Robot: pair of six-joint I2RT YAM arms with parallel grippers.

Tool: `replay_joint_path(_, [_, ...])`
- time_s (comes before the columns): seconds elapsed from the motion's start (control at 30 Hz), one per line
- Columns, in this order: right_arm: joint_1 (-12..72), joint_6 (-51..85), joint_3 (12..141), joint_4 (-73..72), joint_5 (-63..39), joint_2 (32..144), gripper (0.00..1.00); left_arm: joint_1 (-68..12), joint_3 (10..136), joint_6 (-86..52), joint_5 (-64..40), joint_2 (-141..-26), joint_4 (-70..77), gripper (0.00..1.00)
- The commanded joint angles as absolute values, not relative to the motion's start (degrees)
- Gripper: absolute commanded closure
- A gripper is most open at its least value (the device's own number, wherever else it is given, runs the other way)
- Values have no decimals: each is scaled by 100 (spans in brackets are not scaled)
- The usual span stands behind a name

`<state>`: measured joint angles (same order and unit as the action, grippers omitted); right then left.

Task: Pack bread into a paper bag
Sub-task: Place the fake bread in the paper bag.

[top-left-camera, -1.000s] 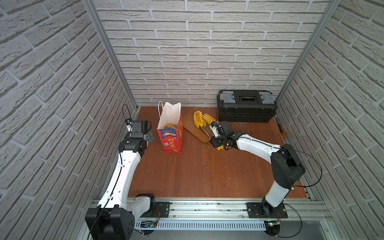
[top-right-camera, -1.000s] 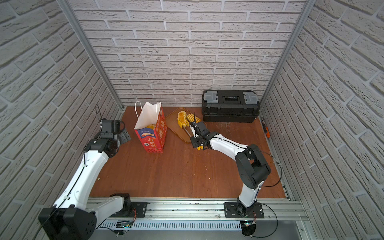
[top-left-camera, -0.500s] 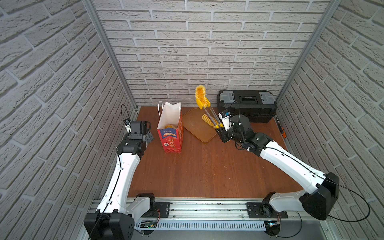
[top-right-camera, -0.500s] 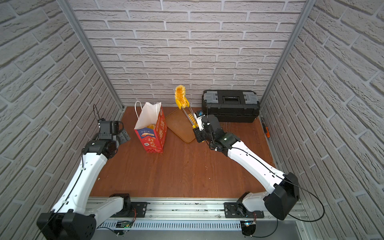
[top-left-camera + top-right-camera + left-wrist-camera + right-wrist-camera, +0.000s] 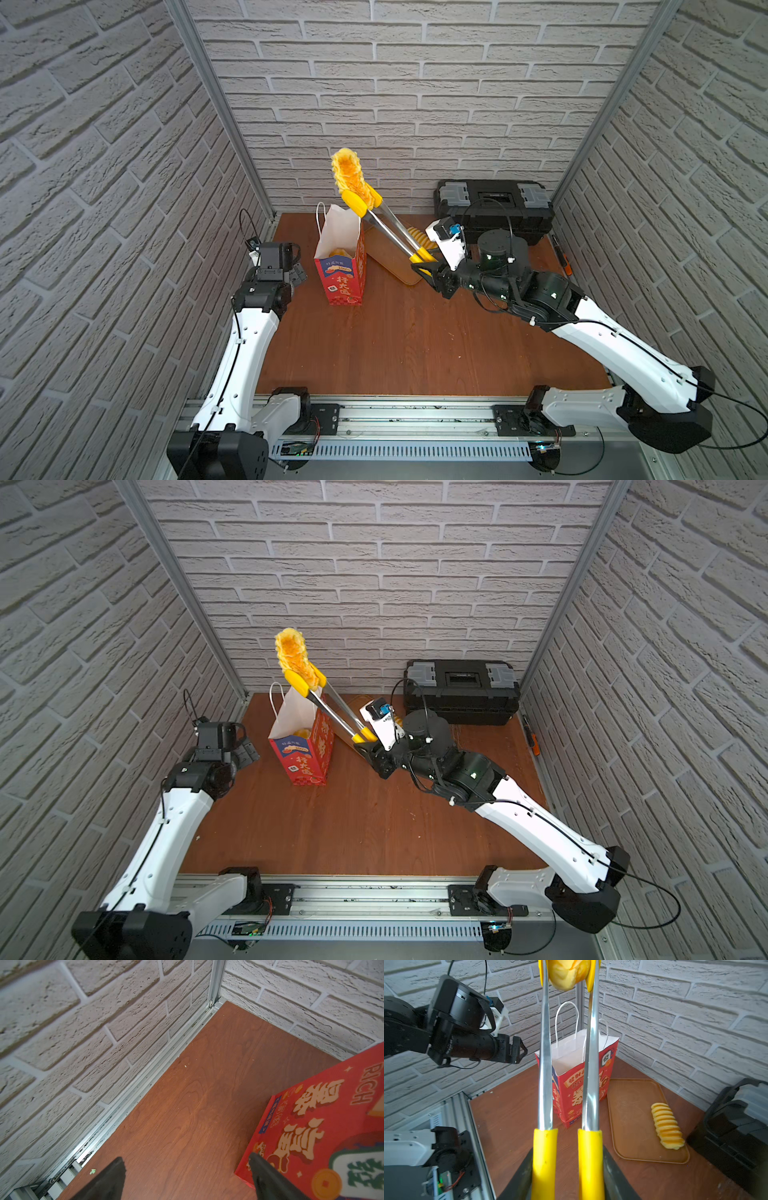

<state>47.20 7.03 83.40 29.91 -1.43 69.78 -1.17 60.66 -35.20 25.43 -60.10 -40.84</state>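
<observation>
My right gripper (image 5: 428, 270) (image 5: 568, 1159) is shut on the yellow handles of the metal tongs (image 5: 395, 232) (image 5: 545, 1064). The tongs' yellow tips pinch a braided piece of bread (image 5: 351, 176) (image 5: 295, 656) (image 5: 568, 972), held high above and just behind the open paper bag (image 5: 338, 232) (image 5: 291, 717) (image 5: 571, 1051). More bread (image 5: 338, 252) shows inside the bag. A ridged roll (image 5: 667, 1126) lies on the brown tray (image 5: 629, 1105). My left gripper (image 5: 297, 274) (image 5: 186, 1157) is open and empty, raised left of the bag, near the height of its top.
A black toolbox (image 5: 494, 208) (image 5: 737, 1126) stands against the back wall at the right, close to the right of the tray. An orange-handled tool (image 5: 563, 259) lies along the right wall. Brick walls close in three sides; the left arm (image 5: 467, 1043) hangs left of the bag.
My right arm has lifted the tongs off the tray with the braided bread and swung it up and left over the bag. The left arm has stayed put.
</observation>
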Motion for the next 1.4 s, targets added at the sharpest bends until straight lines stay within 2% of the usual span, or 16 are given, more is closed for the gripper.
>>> replay_joint_path(0.0, [4729, 1582, 8465, 2695, -618, 6670, 98, -81, 6082, -3562, 2560, -5882, -4096, 5])
replay_joint_path(0.27, [4736, 3194, 8356, 2089, -2459, 7175, 97, -80, 6126, -3567, 2497, -5851, -4087, 5])
replay_joint_path(0.43, [4729, 3677, 8423, 2467, -2222, 7297, 98, -90, 6102, -3563, 2498, -5788, -4114, 4])
replay_joint_path(0.57, [4711, 4352, 7737, 1822, -2059, 7132, 97, -80, 6072, -3576, 2477, -5781, -4076, 4])
replay_joint_path(0.7, [4711, 4750, 7612, 1735, -2197, 7210, 97, -88, 6126, -3551, 2471, -5839, -4078, 4])
replay_joint_path(1.1, [4714, 4806, 7777, 1993, -2523, 7538, 96, -82, 5994, -3594, 2439, -5853, -4017, 4])
replay_joint_path(1.17, [4711, 4765, 7740, 1965, -2499, 7547, 85, -84, 5996, -3583, 2439, -5847, -4008, 4])
replay_joint_path(1.27, [4719, 4704, 7682, 1974, -2363, 7499, 62, -83, 5990, -3586, 2437, -5851, -3996, 4])
replay_joint_path(1.37, [4711, 4616, 7682, 2022, -2291, 7478, 50, -81, 5985, -3586, 2440, -5883, -3990, 4])
